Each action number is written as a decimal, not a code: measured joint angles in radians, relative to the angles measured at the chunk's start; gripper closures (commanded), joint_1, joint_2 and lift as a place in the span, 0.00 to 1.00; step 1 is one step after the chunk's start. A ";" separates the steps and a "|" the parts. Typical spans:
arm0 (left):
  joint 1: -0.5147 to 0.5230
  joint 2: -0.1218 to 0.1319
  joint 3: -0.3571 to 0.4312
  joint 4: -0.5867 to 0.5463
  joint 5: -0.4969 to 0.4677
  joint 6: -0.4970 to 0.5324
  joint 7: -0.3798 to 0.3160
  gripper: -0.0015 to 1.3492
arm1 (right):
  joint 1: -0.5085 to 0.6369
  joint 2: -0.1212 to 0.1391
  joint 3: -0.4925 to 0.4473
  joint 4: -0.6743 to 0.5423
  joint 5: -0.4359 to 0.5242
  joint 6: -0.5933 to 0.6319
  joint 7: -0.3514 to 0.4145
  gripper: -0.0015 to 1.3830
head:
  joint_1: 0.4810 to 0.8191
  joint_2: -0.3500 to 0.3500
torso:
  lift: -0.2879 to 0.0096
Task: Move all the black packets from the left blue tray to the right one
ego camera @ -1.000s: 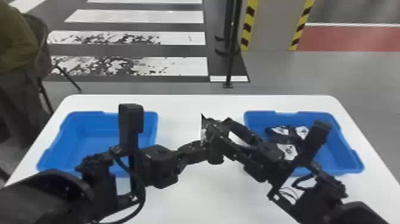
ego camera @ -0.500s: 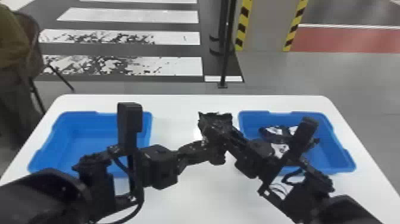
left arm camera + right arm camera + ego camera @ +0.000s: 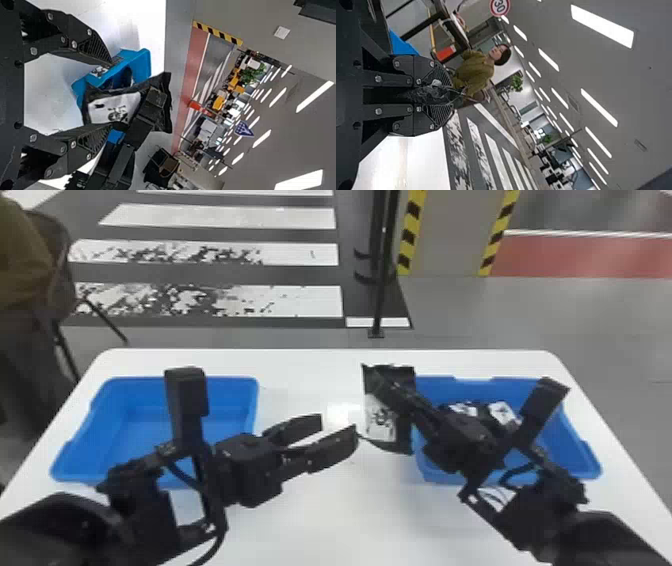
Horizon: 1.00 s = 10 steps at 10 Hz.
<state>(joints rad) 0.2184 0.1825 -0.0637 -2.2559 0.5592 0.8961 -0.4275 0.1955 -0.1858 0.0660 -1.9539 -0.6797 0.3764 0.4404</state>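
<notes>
My left gripper [image 3: 340, 430] stands open over the middle of the table; in the left wrist view the left gripper [image 3: 111, 95] has nothing between its spread fingers. A black packet [image 3: 381, 420] with a white label hangs beside the right tray, and my right gripper [image 3: 387, 385] is shut on it. In the right wrist view the right gripper [image 3: 443, 93] pinches the packet's dark edge. Other black packets [image 3: 501, 412] lie in the right blue tray [image 3: 582, 450], partly behind the right arm. The left blue tray [image 3: 240, 390] shows no packet in its visible part.
Both trays rest on a white table [image 3: 320, 515]. The left forearm crosses the near side of the left tray, the right one the near side of the right tray. A black pole [image 3: 382, 280] stands on the floor beyond the table's far edge.
My left gripper has opened and stayed roughly in place. The right gripper, shut on the packet, has shifted right, and the packet now hangs apart from the left gripper.
</notes>
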 measured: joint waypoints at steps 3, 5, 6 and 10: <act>0.148 -0.033 0.114 -0.062 0.028 -0.154 -0.027 0.10 | -0.051 0.008 -0.238 0.125 0.162 -0.027 -0.013 0.93 | 0.63 0.27 | 0.50; 0.263 -0.067 0.221 -0.108 0.036 -0.237 -0.039 0.10 | -0.086 0.001 -0.366 0.240 0.264 -0.020 -0.016 0.51 | 0.63 0.16 | 0.50; 0.326 -0.088 0.278 -0.129 0.036 -0.291 -0.041 0.10 | -0.105 -0.014 -0.384 0.304 0.283 -0.002 -0.016 0.25 | 0.63 0.17 | 0.50; 0.428 -0.125 0.396 -0.167 0.016 -0.437 -0.045 0.10 | -0.059 -0.030 -0.390 0.284 0.328 -0.062 -0.010 0.08 | 0.63 0.24 | 0.50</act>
<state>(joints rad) 0.6469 0.0572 0.3322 -2.4225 0.5749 0.4587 -0.4728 0.1366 -0.2160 -0.3241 -1.6696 -0.3514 0.3149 0.4303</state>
